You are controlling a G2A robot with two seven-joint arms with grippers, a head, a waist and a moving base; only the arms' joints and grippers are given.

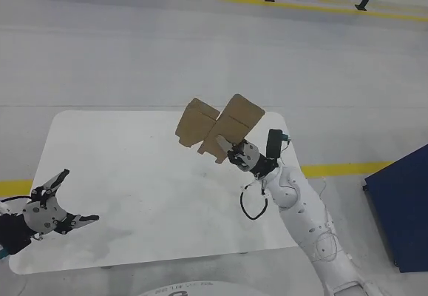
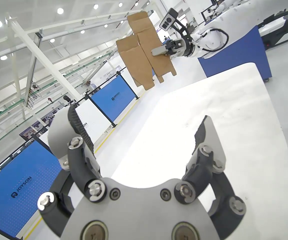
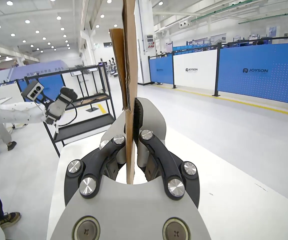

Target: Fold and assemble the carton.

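Up beyond my right pincer (image 3: 131, 107), pinched tight between its two ribbed pads, stands the carton (image 1: 221, 122): a flattened sheet of plain brown cardboard with creased panels and loose flaps. I hold it in the air over the far right part of the smooth white table (image 1: 125, 163), elbow bent and wrist raised. Well apart from it, my left pincer (image 1: 77, 198) hovers by the table's near left corner, fingers spread wide, gripping nothing.

The top view looks down on the white table (image 1: 125, 185). The wrist views face across it from opposite sides, sharing the carton (image 2: 144, 51).
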